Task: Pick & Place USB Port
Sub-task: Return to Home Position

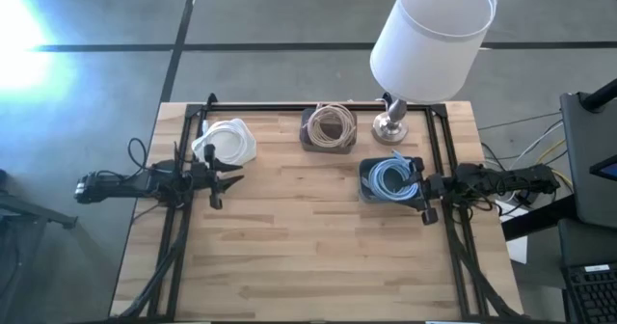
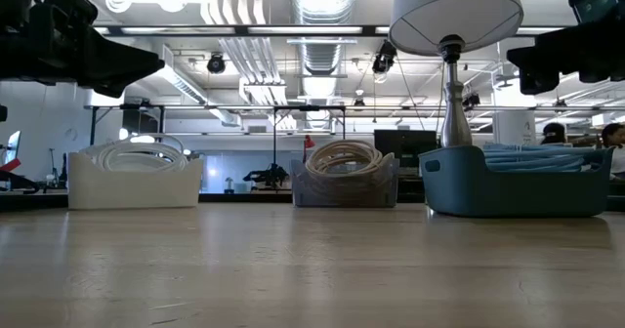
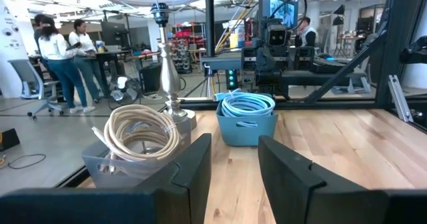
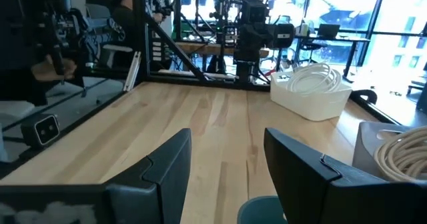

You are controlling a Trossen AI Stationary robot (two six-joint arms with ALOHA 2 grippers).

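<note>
High view: the left gripper (image 1: 229,183) and right gripper (image 1: 422,199) sit at opposite table edges, fingers parted and empty, consistent with a parked pose. The blue cable (image 1: 393,176) lies coiled in the blue bin (image 1: 365,173) just beside the right gripper. The brown cable (image 1: 330,123) fills the dark bin (image 1: 307,139) between both grippers.

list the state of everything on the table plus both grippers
white bin: upright, holds the coiled white cable
grey bin: upright, holds the coiled brown cable
blue bin: upright, holds the coiled blue cable
lamp: standing upright behind the blue bin
left gripper: open, empty, raised beside the white bin
right gripper: open, empty, raised beside the blue bin
</note>
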